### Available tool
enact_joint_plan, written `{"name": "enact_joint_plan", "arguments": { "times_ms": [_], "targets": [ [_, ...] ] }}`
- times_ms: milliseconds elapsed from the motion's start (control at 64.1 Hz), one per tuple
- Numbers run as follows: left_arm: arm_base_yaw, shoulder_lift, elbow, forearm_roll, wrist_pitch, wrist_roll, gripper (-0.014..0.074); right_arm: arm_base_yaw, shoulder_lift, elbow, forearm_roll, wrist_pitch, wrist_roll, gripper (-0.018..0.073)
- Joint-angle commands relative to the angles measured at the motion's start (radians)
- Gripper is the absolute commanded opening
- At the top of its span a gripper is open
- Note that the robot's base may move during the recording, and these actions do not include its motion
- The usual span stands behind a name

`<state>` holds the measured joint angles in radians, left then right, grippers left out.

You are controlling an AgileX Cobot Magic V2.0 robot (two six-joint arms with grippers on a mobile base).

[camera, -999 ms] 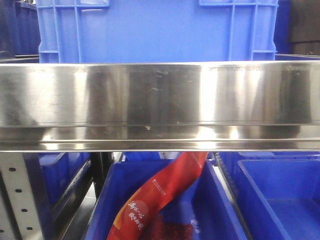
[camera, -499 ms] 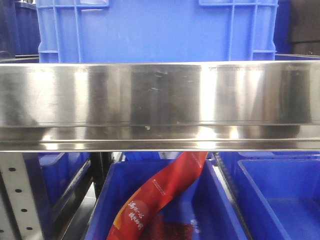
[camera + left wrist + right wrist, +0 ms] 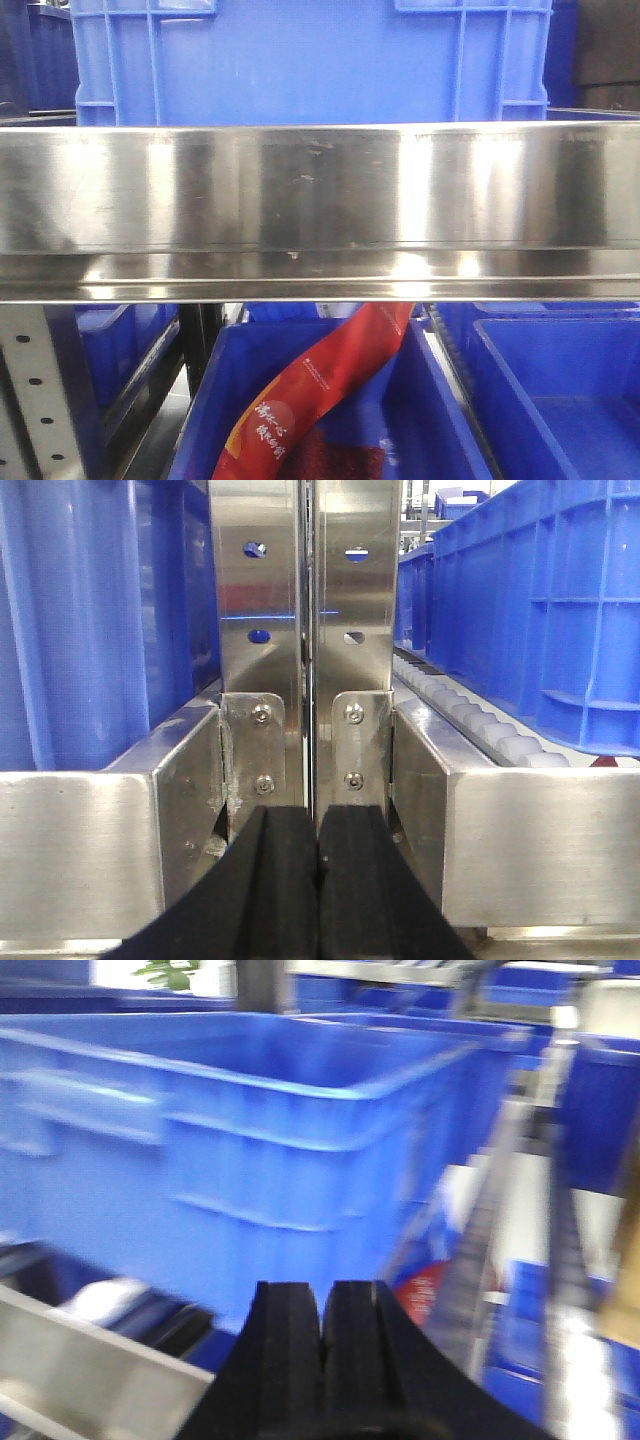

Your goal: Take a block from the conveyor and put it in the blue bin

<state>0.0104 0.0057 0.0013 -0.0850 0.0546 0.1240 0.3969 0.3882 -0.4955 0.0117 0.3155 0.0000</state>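
The left black rubber-padded gripper (image 3: 316, 880) has its jaws pressed together on nothing, facing the bolted seam of two brushed steel upright posts (image 3: 306, 630). The right black gripper (image 3: 322, 1345) is likewise closed and empty, before a large blue plastic bin (image 3: 230, 1150); that view is blurred. The block does not show. In the front view, a long red printed packet (image 3: 320, 385) leans in a lower blue crate (image 3: 225, 400) beneath a shiny steel rail (image 3: 320, 190)

Your front view is sharp, with bright glare patches on the steel rail (image 3: 320, 190). The left wrist view is crisp and evenly lit. The right wrist view is heavily motion-blurred.
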Motion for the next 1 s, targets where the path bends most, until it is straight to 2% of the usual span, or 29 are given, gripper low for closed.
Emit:
{"name": "enact_joint_plan", "arguments": {
  "times_ms": [0, 219, 421, 531, 983],
  "targets": [
    [0.001, -0.006, -0.001, 0.004, -0.02, -0.004, -0.0111, -0.083, -0.045, 0.045, 0.001, -0.052, 0.0, -0.0162],
    [0.001, -0.006, -0.001, 0.004, -0.02, -0.004, -0.0111, -0.252, -0.206, 0.236, 0.023, -0.166, 0.0, -0.0162],
    [0.001, -0.006, -0.001, 0.004, -0.02, -0.004, -0.0111, -0.355, -0.353, 0.432, 0.059, -0.27, 0.0, -0.0162],
    [0.001, -0.006, -0.001, 0.004, -0.02, -0.004, -0.0111, -0.358, -0.388, 0.495, 0.059, -0.282, 0.0, -0.0162],
    [0.001, -0.006, -0.001, 0.004, -0.02, -0.004, -0.0111, -0.358, -0.388, 0.495, 0.039, -0.271, 0.0, -0.0162]
  ]
}}
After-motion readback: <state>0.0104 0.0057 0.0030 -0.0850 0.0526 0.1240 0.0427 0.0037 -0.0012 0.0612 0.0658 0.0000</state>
